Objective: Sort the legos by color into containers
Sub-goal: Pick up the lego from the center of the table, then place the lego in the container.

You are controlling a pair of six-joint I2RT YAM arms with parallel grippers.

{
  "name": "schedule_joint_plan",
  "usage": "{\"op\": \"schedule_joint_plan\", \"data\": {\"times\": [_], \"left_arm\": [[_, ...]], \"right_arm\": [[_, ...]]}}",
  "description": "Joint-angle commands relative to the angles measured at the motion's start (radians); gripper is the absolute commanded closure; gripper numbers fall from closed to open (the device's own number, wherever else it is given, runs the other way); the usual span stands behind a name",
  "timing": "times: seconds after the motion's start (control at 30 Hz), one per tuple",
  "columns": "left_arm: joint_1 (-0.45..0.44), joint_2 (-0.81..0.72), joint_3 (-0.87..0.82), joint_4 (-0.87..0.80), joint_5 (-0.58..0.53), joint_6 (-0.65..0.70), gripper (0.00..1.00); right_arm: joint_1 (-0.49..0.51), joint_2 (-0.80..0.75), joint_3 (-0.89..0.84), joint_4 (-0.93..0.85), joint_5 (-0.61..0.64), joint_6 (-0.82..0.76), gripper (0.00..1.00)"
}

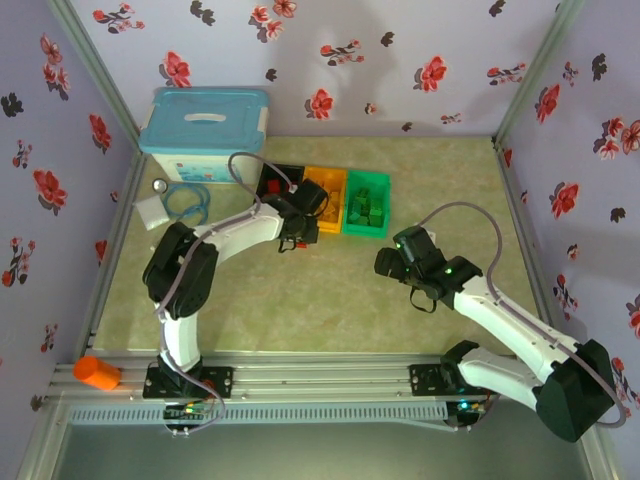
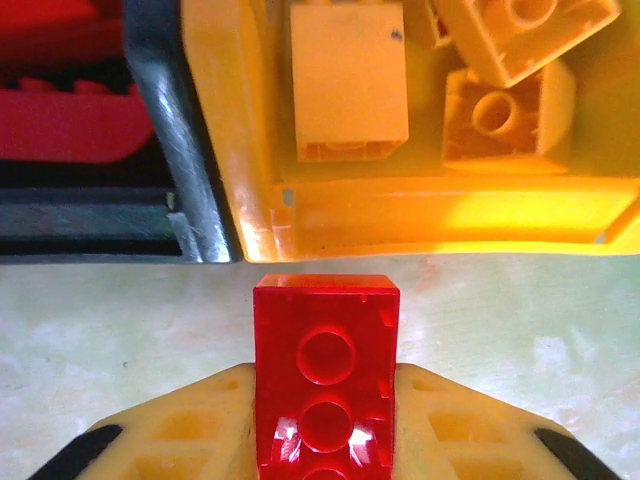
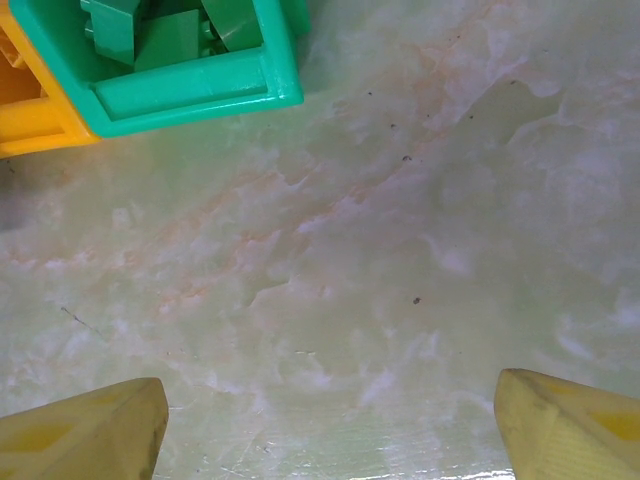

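I find the left claw (image 2: 325, 400) clamped on a red lego (image 2: 325, 350), just short of the orange bin (image 2: 430, 215) and beside the black bin (image 2: 160, 130). The right claw (image 3: 330, 430) stands open over the counter (image 3: 400, 250), near the green bin (image 3: 190, 95) holding green legos (image 3: 165, 40).

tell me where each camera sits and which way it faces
Top external: above and behind, looking down on the table; the left arm and right arm show, bases nearest.
Left wrist: on the left arm, facing the orange-yellow bin and black bin; the left gripper is shut on a red brick.
Right wrist: on the right arm, looking down at bare table and the green bin corner; the right gripper is open.
Shared: both wrist views catch the orange-yellow bin.
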Motion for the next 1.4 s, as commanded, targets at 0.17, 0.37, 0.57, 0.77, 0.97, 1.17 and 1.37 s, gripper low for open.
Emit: {"op": "schedule_joint_plan", "data": {"times": [0.17,0.37,0.57,0.77,0.97,1.17,1.37], "left_arm": [[0.054,-0.082,0.019,-0.037,-0.026,0.043,0.83],[0.123,-0.101,0.059,-0.051,-0.026,0.083,0.84],[0.187,-0.079,0.139,-0.062,-0.023,0.121,0.84],[0.233,-0.006,0.271,-0.085,-0.012,0.162,0.83],[0.254,0.083,0.394,-0.107,0.007,0.187,0.83],[0.262,0.137,0.46,-0.08,0.035,0.208,0.72],[0.26,0.123,0.492,-0.089,0.06,0.219,0.32]], "right_arm": [[-0.008,-0.01,-0.006,-0.004,0.029,0.025,0.15],[-0.008,-0.018,-0.021,0.002,0.021,0.033,0.15],[-0.008,-0.028,-0.029,0.003,0.018,0.039,0.15],[-0.008,-0.04,-0.029,-0.006,0.016,0.042,0.15],[-0.008,-0.056,-0.031,-0.018,0.024,0.042,0.15],[-0.008,-0.07,-0.031,-0.029,0.029,0.039,0.14],[-0.008,-0.092,-0.037,-0.036,0.035,0.04,0.14]]}}
